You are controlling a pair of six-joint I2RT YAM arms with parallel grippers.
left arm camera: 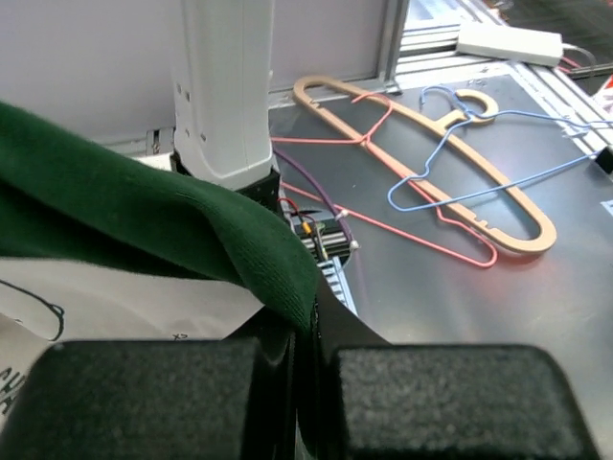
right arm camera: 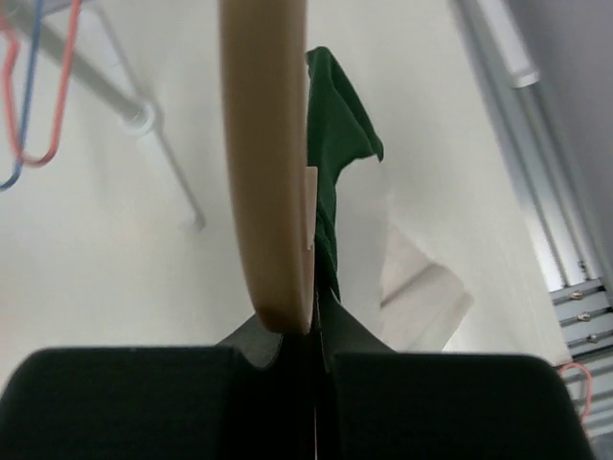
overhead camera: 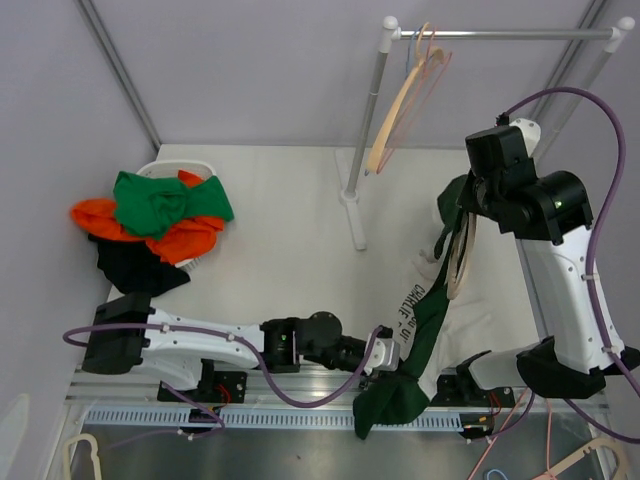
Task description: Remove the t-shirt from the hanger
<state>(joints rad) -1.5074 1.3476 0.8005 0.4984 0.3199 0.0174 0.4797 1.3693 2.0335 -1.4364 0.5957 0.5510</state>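
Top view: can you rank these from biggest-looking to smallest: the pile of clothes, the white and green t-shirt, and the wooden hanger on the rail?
1 and 2, tied: t-shirt and pile of clothes. They look too alike to rank, and the robot arm hides part of the t-shirt.
3. wooden hanger on the rail: clearly smallest, though it probably hangs nearer the camera.

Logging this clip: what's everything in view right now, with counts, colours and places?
t-shirt: one, white and green, stretched along the right side
hanger: one, wooden, at t-shirt's top
rack: one, grey, back right
rack hangers: three, wooden, pink, blue
clothes pile: one, orange, green, black, left
spare hangers: four, two wooden, pink, blue, off the table
left fingers: black, shut on t-shirt
right fingers: black, shut on hanger
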